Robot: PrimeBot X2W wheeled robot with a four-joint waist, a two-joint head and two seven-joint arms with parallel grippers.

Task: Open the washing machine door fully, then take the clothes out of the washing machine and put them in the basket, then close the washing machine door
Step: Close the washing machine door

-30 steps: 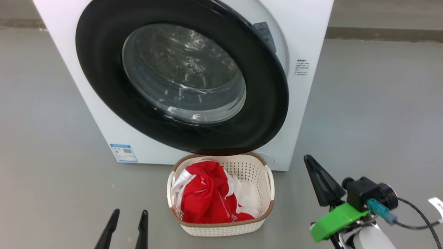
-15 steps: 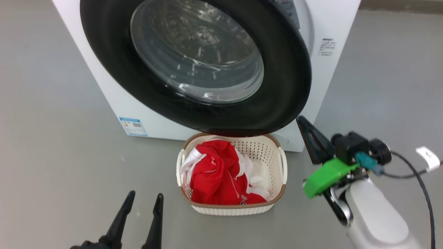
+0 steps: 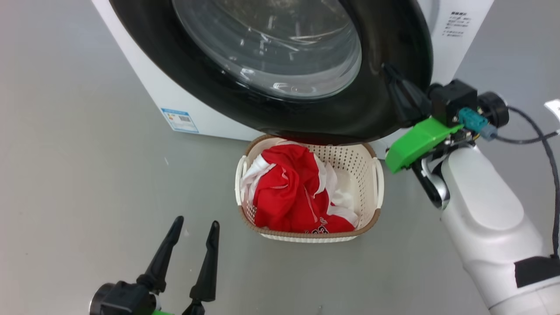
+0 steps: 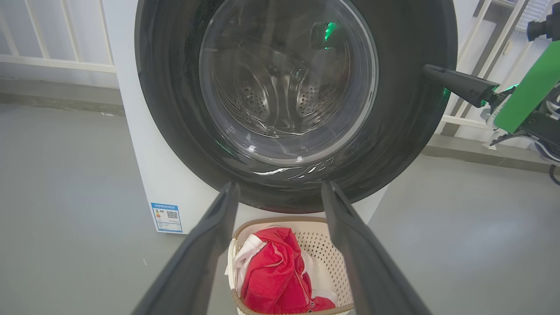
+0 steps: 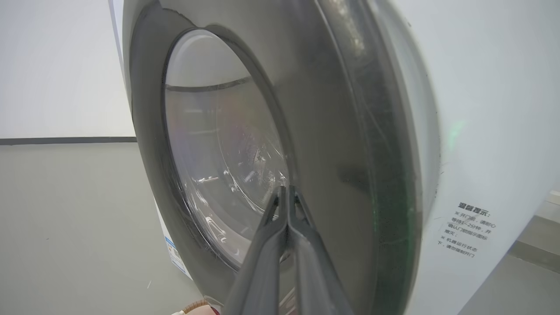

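Washing machine door [image 3: 271, 48] sits close vs. front of washing machine [image 3: 450, 52], black ring + clear glass facing robot; can't tell if latched. In head view, door's lower edge overhangs far rim of basket [image 3: 306, 235]. Basket on grey floor [image 3: 65, 175], just in front of machine, below door. Clothes [image 3: 288, 192] in basket: red bundle w/ white panels, heaped toward basket's left side, white print partly visible at near edge.

R gripper [image 3: 389, 72]: fingers pressed together, nothing between them. Tip at ring's lower-right part; R wrist view puts it beside the glass. Contact w/ ring not certain. Green bracket [image 3: 415, 142] on wrist behind fingers.

L gripper [image 3: 197, 222]: fingers apart, empty, well above floor. Left of basket, well apart from door, pointing toward machine.

Blue label [image 3: 179, 120] at machine's lower-left corner.
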